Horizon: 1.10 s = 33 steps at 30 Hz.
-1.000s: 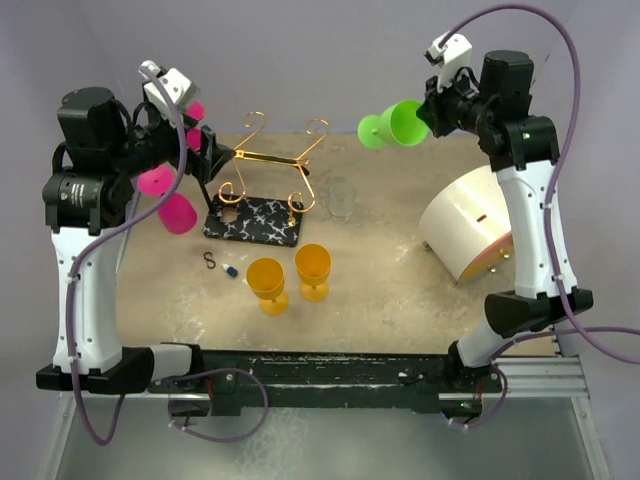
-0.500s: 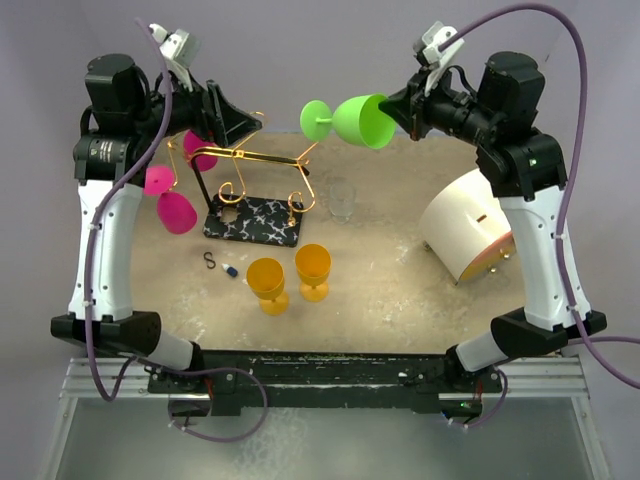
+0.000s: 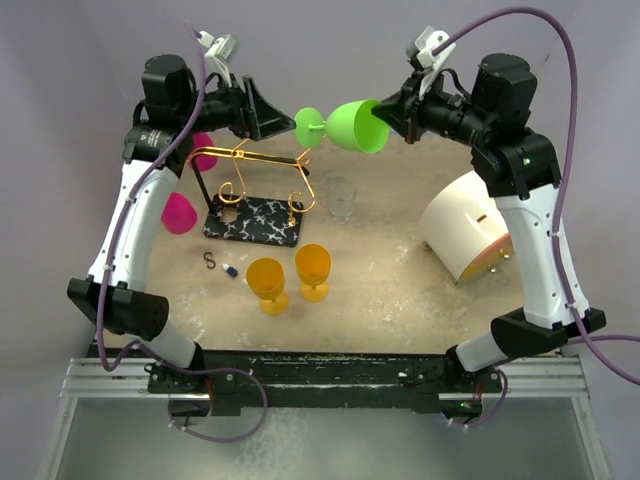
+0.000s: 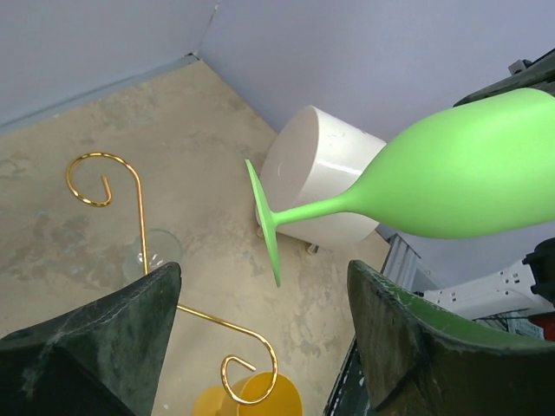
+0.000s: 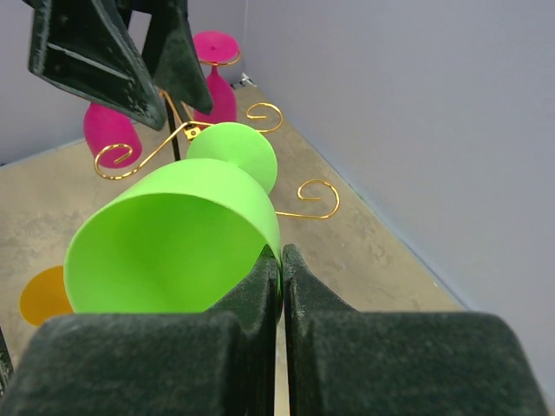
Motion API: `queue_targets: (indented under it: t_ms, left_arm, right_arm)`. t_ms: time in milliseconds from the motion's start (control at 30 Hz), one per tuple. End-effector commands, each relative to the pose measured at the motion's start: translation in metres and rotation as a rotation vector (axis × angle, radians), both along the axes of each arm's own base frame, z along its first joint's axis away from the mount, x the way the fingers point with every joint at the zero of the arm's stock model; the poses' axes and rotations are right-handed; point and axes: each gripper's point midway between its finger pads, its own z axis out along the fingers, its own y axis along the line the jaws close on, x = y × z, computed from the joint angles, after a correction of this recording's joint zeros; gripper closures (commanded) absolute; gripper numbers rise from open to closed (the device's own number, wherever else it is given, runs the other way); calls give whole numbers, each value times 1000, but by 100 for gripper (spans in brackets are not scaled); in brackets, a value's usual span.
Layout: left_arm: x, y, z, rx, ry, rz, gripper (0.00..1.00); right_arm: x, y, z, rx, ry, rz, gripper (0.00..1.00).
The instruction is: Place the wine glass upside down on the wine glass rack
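Right claw: your right gripper (image 5: 282, 267) is clamped shut on the rim of the green wine glass (image 3: 357, 126).
Left claw: your left gripper (image 3: 283, 120) stands spread and holds nothing; the glass's foot sits just ahead of its gap.
Glass: held in the air on its side, above the far side of the wine glass rack (image 3: 257, 217), foot towards your left claw.
On the rack: two pink glasses (image 5: 214, 76) at its left side, one foot-up on a gold arm.
In front of the rack: two orange glasses (image 3: 267, 281) upright, and a small S hook (image 3: 209, 260).
Right of the rack: a clear glass (image 3: 342, 198) just beside it, and a white cylinder (image 3: 463, 234) on its side well beyond.
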Motion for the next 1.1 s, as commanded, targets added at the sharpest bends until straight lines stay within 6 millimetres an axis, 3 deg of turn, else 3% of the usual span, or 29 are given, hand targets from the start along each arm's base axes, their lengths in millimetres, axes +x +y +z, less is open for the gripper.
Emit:
queue_targets:
  t_ms: [0, 267, 433, 700, 867, 1067]
  left_arm:
    - [-2, -17, 5, -39, -2, -47, 23]
    - [4, -34, -14, -35, 54, -70, 42]
    - [6, -38, -22, -26, 78, -71, 60]
    - [6, -43, -31, -6, 95, -65, 78]
    - [4, -42, -30, 1, 83, -56, 100]
    - [1, -38, -24, 8, 57, -35, 100]
  right_arm:
    - [-11, 3, 21, 24, -80, 36, 100]
    - [-12, 3, 12, -5, -79, 40, 100]
    - [-11, 2, 9, -20, -86, 28, 100]
    - [-11, 2, 6, -29, -84, 28, 100]
    - [-10, 1, 4, -34, -84, 21, 100]
    - [-15, -1, 0, -56, -87, 34, 92]
